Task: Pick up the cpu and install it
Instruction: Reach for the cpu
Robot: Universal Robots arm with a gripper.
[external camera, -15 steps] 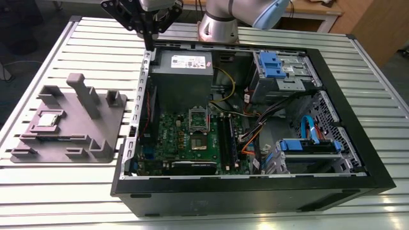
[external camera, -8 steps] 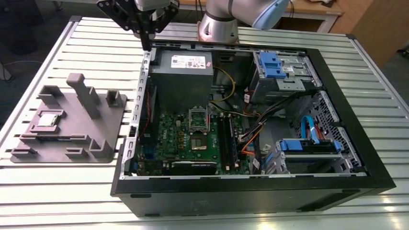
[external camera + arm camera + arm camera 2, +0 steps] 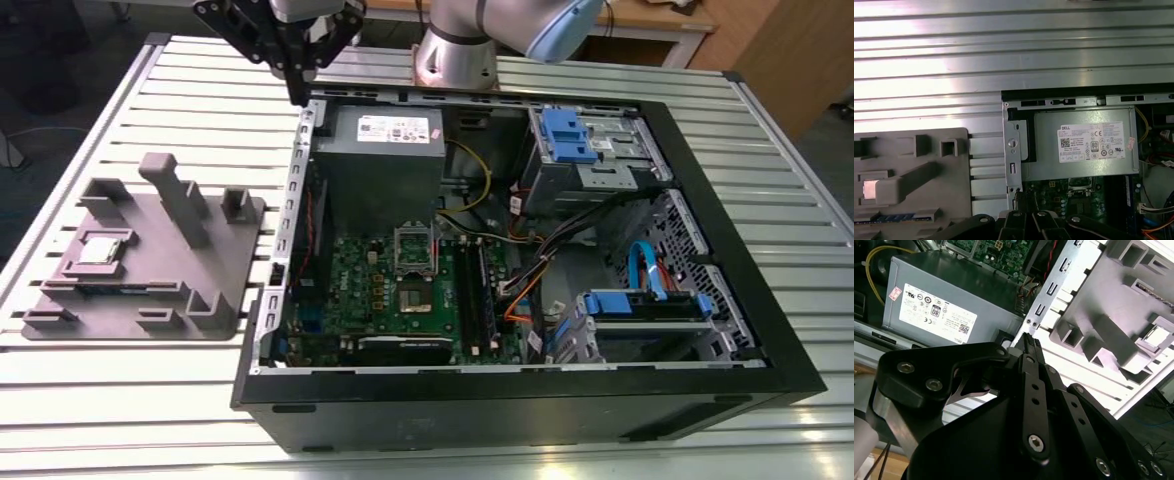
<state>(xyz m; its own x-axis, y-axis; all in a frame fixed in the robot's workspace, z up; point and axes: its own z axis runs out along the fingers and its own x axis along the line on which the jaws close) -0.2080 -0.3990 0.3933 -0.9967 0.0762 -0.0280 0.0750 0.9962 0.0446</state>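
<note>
Hanging empty with end effector (image 3: 296, 95) pinched narrow above the case (image 3: 315, 108) corner. Cpu (image 3: 102, 250) sitting well off to its side, on the grey fixture (image 3: 220, 255). Better open wide, come down square, grip edges only.

In the exterior view, open slatted table (image 3: 120, 400) is left around the grey fixture (image 3: 230, 268). The cpu (image 3: 102, 250) is exposed from above, with tall posts (image 3: 180, 200) standing at two o'clock of it. Inside the case (image 3: 534, 405), the socket (image 3: 415, 293) is hemmed by the power supply (image 3: 387, 150) at twelve and cables (image 3: 523, 238) at two
</note>
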